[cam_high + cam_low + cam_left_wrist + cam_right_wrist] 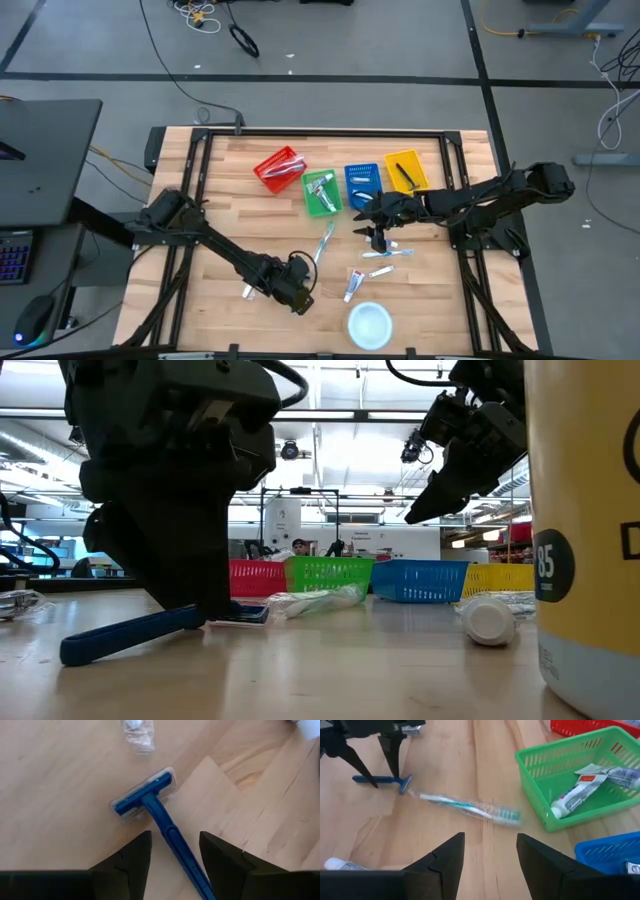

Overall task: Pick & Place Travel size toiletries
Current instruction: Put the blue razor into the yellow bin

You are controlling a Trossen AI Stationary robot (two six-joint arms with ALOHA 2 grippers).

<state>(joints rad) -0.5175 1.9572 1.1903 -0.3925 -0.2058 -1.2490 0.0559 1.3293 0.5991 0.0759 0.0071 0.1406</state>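
Blue plastic razor (155, 815), slim handle, clear-capped head, flat on pale wood lower centre of the high view; left gripper (172, 852) spread astride its handle, not touching.

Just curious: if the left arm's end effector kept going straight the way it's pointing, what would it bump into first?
Most likely the blue razor: its handle runs between the open left end effector fingers, the wooden table right beneath it.

left gripper (172, 855) open, low over table, right gripper (487, 855) open, raised
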